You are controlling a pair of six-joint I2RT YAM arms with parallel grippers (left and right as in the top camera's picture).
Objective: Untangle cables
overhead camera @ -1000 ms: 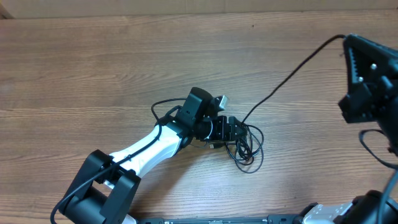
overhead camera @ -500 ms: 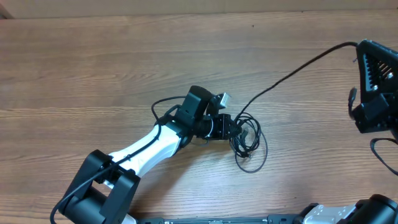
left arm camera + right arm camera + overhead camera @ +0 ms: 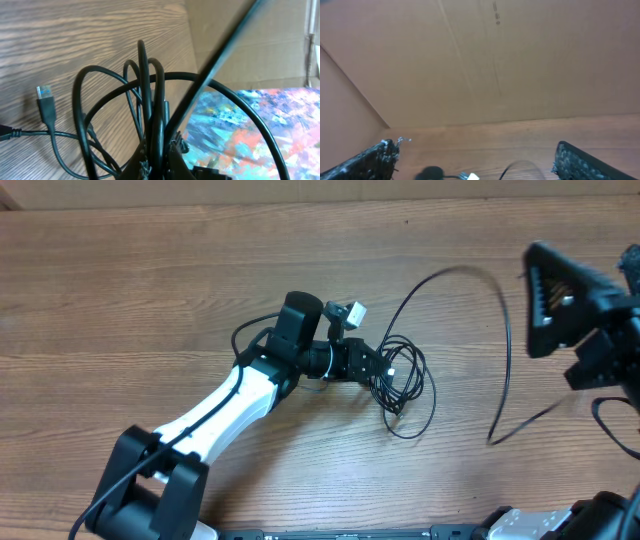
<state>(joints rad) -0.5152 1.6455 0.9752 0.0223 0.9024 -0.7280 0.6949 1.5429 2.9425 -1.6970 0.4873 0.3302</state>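
Between the left fingers (image 3: 177, 162), a pinched bundle of black cables (image 3: 152, 125).

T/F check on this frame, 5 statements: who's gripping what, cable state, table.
1. The left gripper is clamped on the cables. True.
2. The right gripper is holding a cable. False: in the right wrist view its fingers stand wide apart with nothing between them.
3. The cables lie in separate straight lines. False: they are looped together in one tangle at the left gripper, with one long strand arcing off to the right.
4. A plug end shows beside the loops in the left wrist view. True.
5. The table is plain white. False: it is wood grain.
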